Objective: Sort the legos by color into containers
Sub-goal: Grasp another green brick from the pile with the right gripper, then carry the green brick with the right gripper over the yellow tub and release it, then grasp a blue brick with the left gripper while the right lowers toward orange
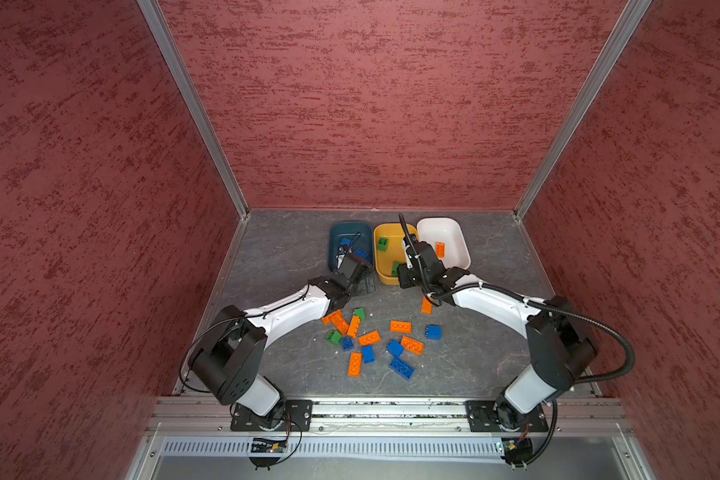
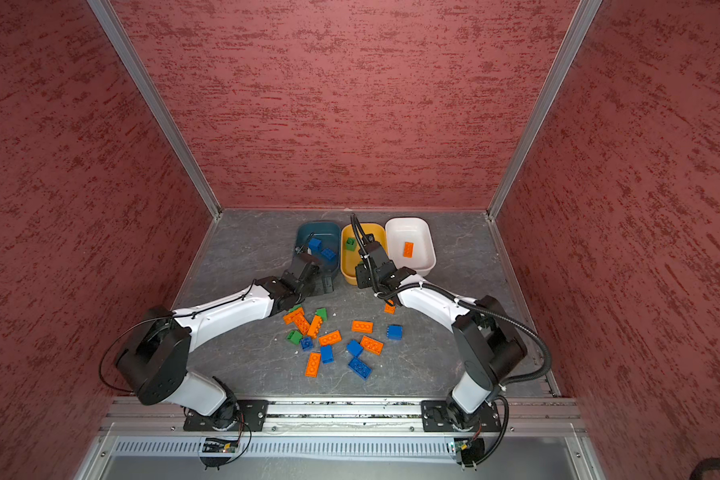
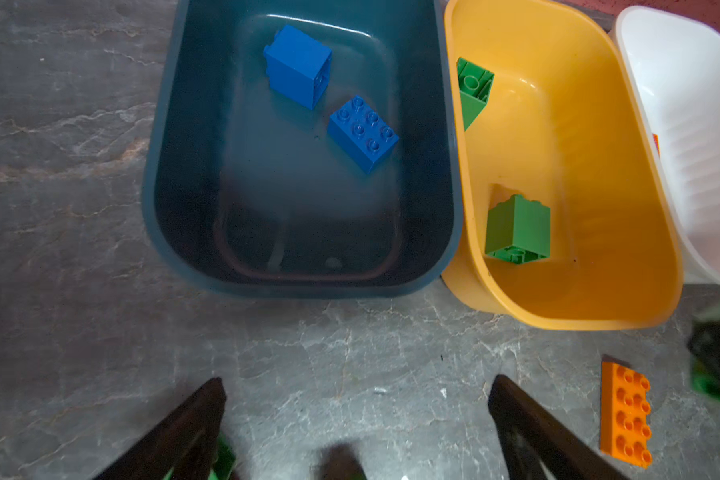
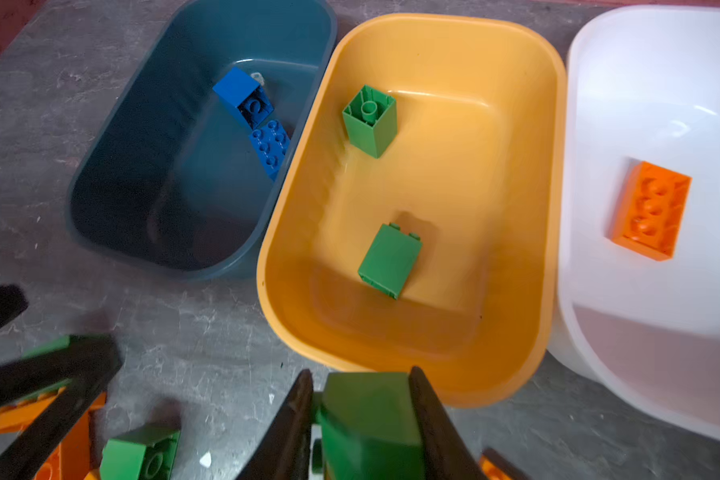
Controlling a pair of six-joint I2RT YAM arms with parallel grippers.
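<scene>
Three containers stand side by side at the back: teal (image 3: 192, 124), yellow (image 3: 599, 166) and white (image 3: 682, 104). Two blue legos (image 3: 298, 66) lie in the teal one, two green legos (image 4: 370, 120) in the yellow one, and one orange lego (image 4: 651, 210) in the white one. My right gripper (image 4: 362, 382) is shut on a green lego (image 4: 366, 411), just in front of the yellow container's near rim. My left gripper (image 3: 356, 386) is open and empty over bare table before the teal container. Several loose orange (image 1: 400, 326), blue (image 1: 433, 332) and green (image 1: 359, 313) legos lie mid-table.
An orange lego (image 3: 626, 415) lies beside my left gripper, under the right arm (image 1: 495, 303). The two grippers are close together; the left fingers (image 4: 59, 374) show in the right wrist view. Red walls enclose three sides and a metal rail (image 1: 391, 409) runs along the front.
</scene>
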